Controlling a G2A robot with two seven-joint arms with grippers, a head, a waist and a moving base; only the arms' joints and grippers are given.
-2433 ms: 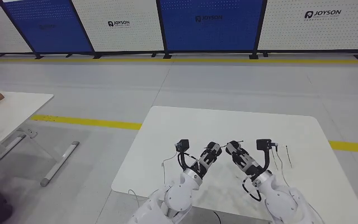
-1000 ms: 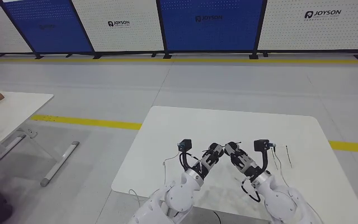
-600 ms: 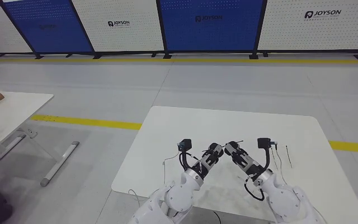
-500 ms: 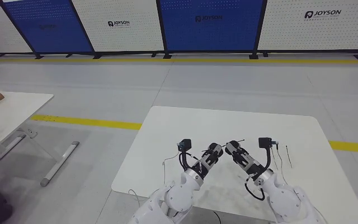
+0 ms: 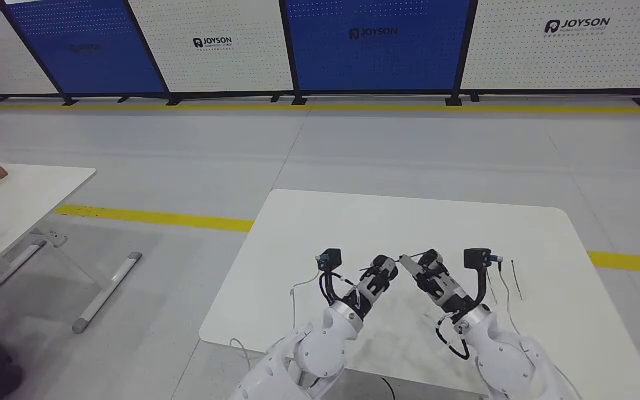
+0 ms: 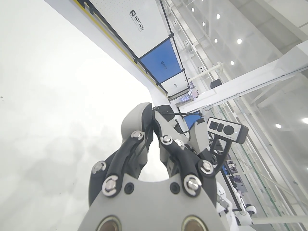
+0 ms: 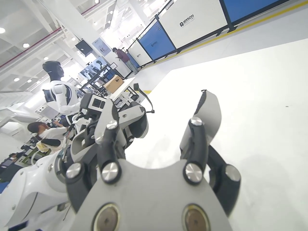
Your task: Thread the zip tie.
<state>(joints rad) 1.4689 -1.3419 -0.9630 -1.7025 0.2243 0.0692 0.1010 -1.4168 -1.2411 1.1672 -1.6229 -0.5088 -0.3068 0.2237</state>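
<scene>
Top view: the left gripper [image 5: 385, 266] and right gripper [image 5: 418, 262] sit nose to nose, just beside each other, over the near part of the white table [image 5: 400, 215]. A loose thin black strip [image 5: 517, 280] lies flat on the table, outboard of the right arm.

Left wrist view: the left gripper's fingers are pressed together, pinching the zip tie [image 6: 186, 113]. Its thin tail runs out towards the right gripper.

Right wrist view: the right gripper's fingers are spread wide over the table. The zip tie arcs out of the left gripper, clear of the table, ending in its small square head.

A white table [image 5: 330, 230] carries my work. Thin black zip ties [image 5: 518, 282] lie flat on it, off to the right of my right pincer [image 5: 418, 260].
</scene>
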